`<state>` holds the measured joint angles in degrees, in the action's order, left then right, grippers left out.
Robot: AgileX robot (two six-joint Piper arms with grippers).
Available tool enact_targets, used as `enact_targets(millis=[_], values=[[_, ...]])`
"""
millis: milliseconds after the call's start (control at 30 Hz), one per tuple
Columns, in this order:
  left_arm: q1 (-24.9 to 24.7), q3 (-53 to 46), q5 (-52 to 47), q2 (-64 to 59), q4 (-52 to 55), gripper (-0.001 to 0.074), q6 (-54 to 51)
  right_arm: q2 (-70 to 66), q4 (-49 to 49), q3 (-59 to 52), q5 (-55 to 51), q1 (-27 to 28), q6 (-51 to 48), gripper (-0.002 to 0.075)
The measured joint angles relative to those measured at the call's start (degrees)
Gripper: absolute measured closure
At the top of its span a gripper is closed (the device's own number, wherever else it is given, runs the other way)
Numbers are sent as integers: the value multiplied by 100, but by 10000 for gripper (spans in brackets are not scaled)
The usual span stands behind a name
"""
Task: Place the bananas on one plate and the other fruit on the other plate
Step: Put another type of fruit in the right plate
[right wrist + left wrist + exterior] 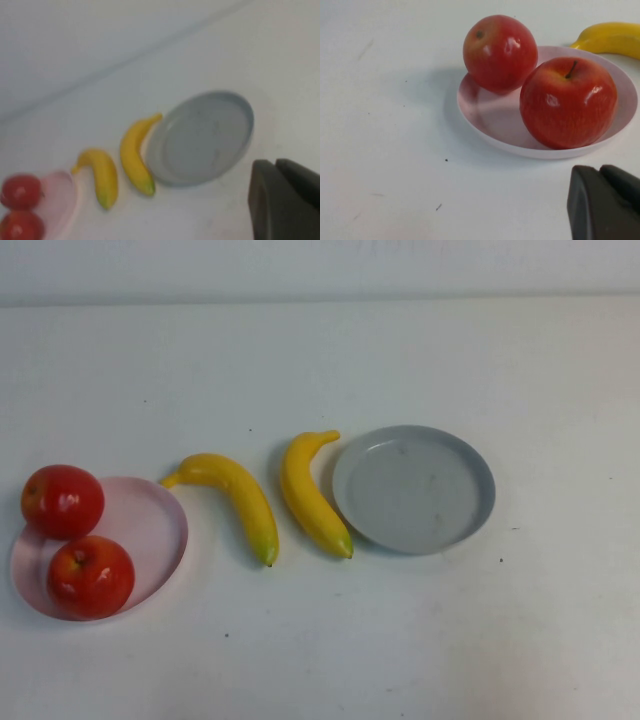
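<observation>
The white surface (400, 640) filled the whole scene, with everything on it set in a loose row from left to right. The grey-blue plate (414, 488) lay right of centre and carried nothing. The pale pink plate (150, 525) sat at the far left edge of the row, tipped a little — one red apple (91, 576) rested inside it on the near side, while the other apple (62, 501) sat at its far-left rim, partly over the edge. Between the two plates lay the bananas, both on the bare surface: the left banana (235, 498) had its stem end just beside the pink plate's rim and its greenish tip pointing near, and the right banana (308, 498) curved alongside the grey-blue plate, touching or almost touching its left rim. The two bananas were near each other but apart. The left hand (605, 205) showed only as a dark tip in its own wrist view, hovering over the surface just near of the pink plate — its fingers were together, clamped on nothing. The right hand (285, 200) hung above the surface to the near right of the grey-blue plate, likewise closed and empty.
</observation>
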<state>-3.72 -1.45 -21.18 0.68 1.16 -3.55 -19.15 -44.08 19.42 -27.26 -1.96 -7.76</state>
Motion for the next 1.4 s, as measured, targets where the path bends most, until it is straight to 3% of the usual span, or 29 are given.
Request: enact_targets(millis=[167, 333, 600, 800, 933, 1167, 1400], values=[[0, 0, 0, 0, 0, 735, 0, -1870, 1028, 1304, -1342, 0, -53, 744], [0, 0, 0, 0, 0, 735, 0, -3680, 1350, 2516, -2001, -155, -330, 744], [0, 0, 0, 0, 0, 735, 0, -6304, 2167, 4566, -2166, -1905, -43, 744], [0, 0, 0, 0, 0, 735, 0, -8509, 2658, 6999, -3139, -2954, -20, 722], [0, 0, 0, 0, 0, 735, 0, -9852, 2944, 8637, -4000, -3334, -12, 644], [0, 0, 0, 0, 0, 735, 0, -11366, 3081, 10917, -4296, -3611, 277, 393], [0, 0, 0, 0, 0, 735, 0, -11720, 3676, 11438, -4337, -3624, 587, 347]])
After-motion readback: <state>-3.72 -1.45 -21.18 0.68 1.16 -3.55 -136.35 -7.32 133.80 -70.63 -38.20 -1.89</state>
